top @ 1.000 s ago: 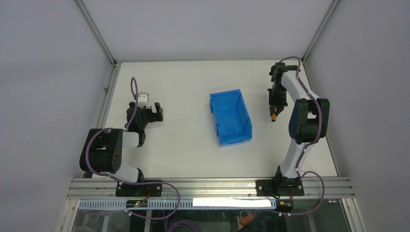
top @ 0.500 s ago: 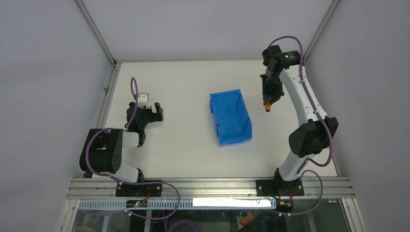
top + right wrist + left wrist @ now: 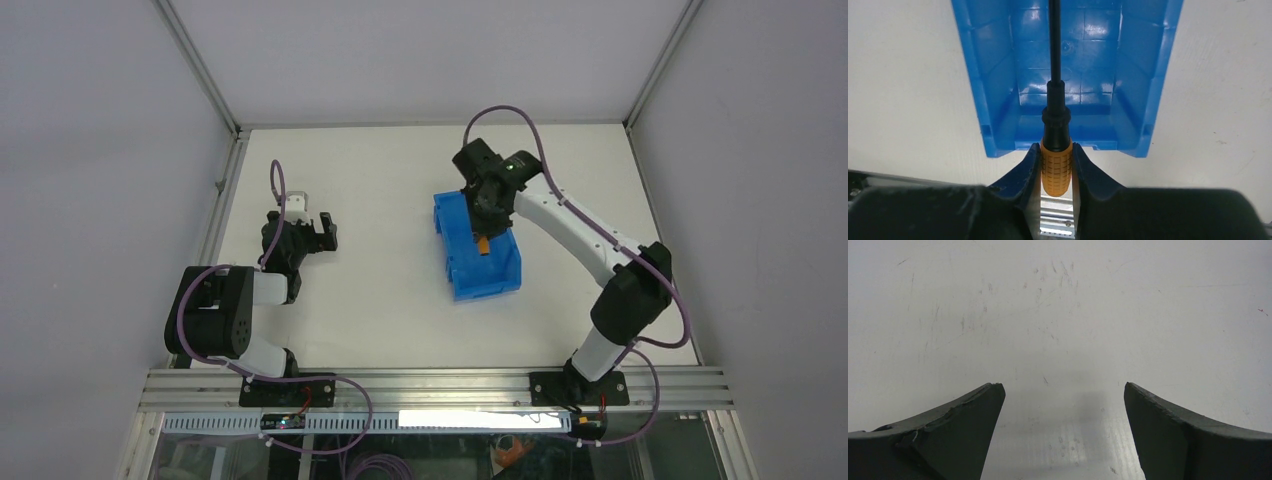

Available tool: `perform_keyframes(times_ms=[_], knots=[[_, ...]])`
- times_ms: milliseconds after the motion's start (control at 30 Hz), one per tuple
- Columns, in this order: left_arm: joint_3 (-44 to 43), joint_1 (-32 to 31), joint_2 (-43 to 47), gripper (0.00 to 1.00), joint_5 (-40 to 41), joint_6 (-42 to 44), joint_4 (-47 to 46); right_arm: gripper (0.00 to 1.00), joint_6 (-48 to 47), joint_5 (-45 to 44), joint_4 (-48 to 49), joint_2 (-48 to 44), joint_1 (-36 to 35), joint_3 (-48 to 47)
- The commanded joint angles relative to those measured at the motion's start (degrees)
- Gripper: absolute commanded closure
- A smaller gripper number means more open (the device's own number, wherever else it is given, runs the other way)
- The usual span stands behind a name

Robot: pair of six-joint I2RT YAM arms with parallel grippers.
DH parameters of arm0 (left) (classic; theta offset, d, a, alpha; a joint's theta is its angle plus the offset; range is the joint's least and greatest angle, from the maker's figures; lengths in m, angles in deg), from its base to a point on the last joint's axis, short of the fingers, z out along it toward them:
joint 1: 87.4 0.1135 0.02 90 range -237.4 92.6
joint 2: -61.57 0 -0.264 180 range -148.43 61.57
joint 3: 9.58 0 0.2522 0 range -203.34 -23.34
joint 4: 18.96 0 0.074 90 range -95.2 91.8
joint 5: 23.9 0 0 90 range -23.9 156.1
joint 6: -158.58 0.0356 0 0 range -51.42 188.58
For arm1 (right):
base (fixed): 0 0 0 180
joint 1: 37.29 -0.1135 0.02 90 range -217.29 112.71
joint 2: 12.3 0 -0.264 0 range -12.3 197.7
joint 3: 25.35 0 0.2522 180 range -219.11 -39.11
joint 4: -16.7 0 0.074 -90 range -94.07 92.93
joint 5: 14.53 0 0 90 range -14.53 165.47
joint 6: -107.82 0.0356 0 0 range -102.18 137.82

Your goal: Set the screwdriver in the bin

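The right claw [image 3: 482, 230] hung over the blue bin [image 3: 458, 272], clenched on the screwdriver [image 3: 484, 245] by its orange handle. That grip left the thin black shaft free to point ahead of the fingers and into the bin. In the right wrist view the handle sat squeezed between the two fingers [image 3: 1029, 167], and the shaft lay along the middle of the bin [image 3: 973, 75], well away from both side walls. That central line looked deliberate: let go there, the tool would likely land on the bin's floor rather than catch on a rim. The tip ran out of the top of that view, so I could not tell whether it touched the floor or hung above it. The screwdriver [image 3: 1055, 117] was thus above the bin but not yet lying in it, and the drop remained to be done. The left claw [image 3: 322, 232] sat well apart on the other side of the table [image 3: 1058, 300], its fingers spread with nothing between them, probably parked out of the way.
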Motion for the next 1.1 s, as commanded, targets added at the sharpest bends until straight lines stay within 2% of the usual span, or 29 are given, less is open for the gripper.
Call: perform_keyframes(times_ms=[0, 200, 367, 433, 467, 533, 600, 867, 1000, 1033, 1067], knots=[[-1.11, 0.58, 0.45, 0.01, -1.55, -0.45, -2.86, 1.00, 4.26, -4.55, 13.69, -0.59, -1.81, 9.74], [-1.11, 0.60, 0.43, 0.01, -1.57, -0.45, -2.88, 1.00, 5.10, -7.71, 25.50, 2.90, -2.74, 19.98], [-1.11, 0.60, 0.40, 0.01, -1.49, -0.45, -2.88, 0.99, 5.03, -8.68, 28.76, 9.98, -2.76, 21.24], [-1.11, 0.58, 0.42, 0.01, -1.49, -0.45, -2.81, 0.90, 5.61, -9.95, 28.45, 11.41, -2.82, 20.93], [-1.11, 0.58, 0.39, 0.01, -1.56, -0.45, -2.87, 0.81, 5.89, -10.26, 28.38, 11.51, -2.82, 20.92], [-1.11, 0.58, 0.42, 0.01, -1.54, -0.45, -2.88, 0.69, 6.22, -10.31, 28.21, 10.86, -2.88, 20.91], [-1.11, 0.58, 0.41, 0.01, -1.54, -0.45, -2.88, 0.63, 6.19, -10.56, 27.61, 9.61, -3.35, 20.53], [-1.11, 0.58, 0.35, 0.01, -1.55, -0.45, -2.87, 0.58, 6.23, -13.28, 23.48, 1.41, -5.47, 17.17], [-1.11, 0.58, 0.46, 0.01, -1.59, -0.45, -2.87, 0.58, 2.57, -15.68, 27.05, -5.70, -6.25, 17.96], [-1.11, 0.58, 0.42, 0.01, -1.55, -0.45, -2.89, 0.54, 1.53, -16.56, 27.81, -7.55, -6.21, 18.38], [-1.11, 0.58, 0.40, 0.01, -1.57, -0.45, -2.90, 0.43, 0.53, -17.67, 28.04, -9.07, -6.13, 18.51]])
